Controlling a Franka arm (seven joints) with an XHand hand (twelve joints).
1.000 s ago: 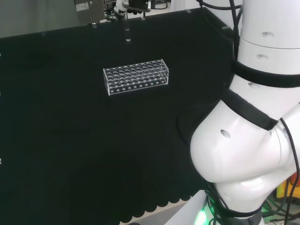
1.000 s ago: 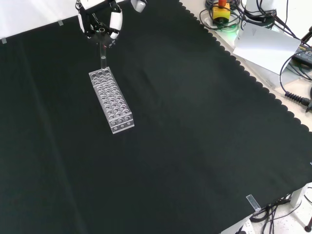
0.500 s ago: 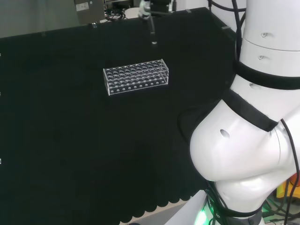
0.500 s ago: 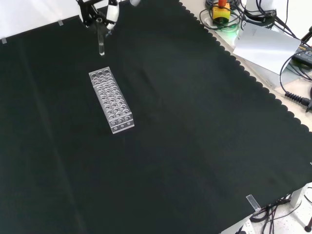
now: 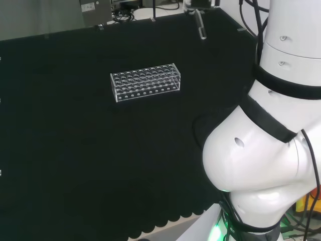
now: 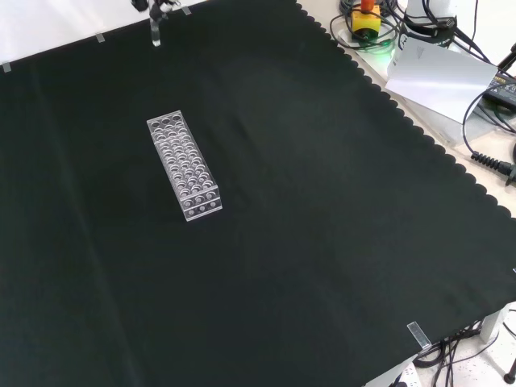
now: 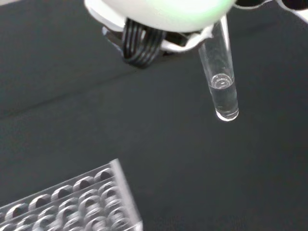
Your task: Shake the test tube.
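Black cloth (image 6: 322,242) with scalloped edge covers counter; cables (image 6: 488,161) and white sheet (image 6: 439,76) beside it, front view.

The arm (image 5: 261,165) is built of big glossy white links, rounded like shells, with black bands at the seams between them. Small round recessed screw holes dot the white casing. Thin black cables run along its right side in the head view, and a green light glows at its base. The hand (image 7: 163,12) shows a smooth white rounded shell tinged green, with a bundle of black ribbed cables (image 7: 139,45) coming out beneath it beside white fittings.
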